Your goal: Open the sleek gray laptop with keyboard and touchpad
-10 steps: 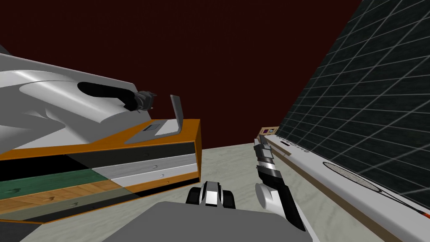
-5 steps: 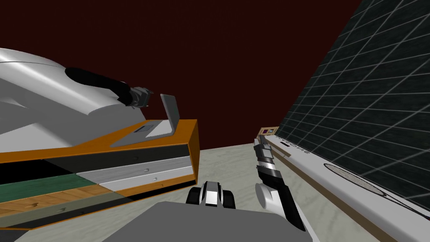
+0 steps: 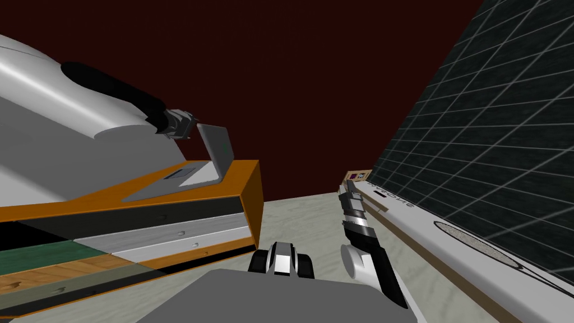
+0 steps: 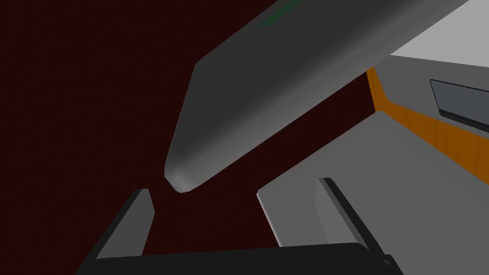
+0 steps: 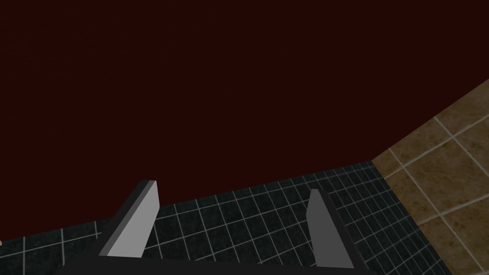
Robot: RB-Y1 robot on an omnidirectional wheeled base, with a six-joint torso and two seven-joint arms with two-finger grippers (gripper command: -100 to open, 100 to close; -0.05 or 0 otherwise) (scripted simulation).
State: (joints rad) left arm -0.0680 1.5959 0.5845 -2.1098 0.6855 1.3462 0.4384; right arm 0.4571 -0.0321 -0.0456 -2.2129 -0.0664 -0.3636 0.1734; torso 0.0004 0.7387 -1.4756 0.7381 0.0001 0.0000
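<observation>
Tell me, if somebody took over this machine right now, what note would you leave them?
Left gripper: open, holding nothing, with a corner of the laptop lid just ahead of it.
Right gripper: open, empty, low at the right side, away from the job.
Gray laptop: lies on the orange-topped chest of drawers; its lid stands steeply raised off the base.
Done: the laptop is partly open.
Left: probably only to push the lid further open with the working gripper.
</observation>
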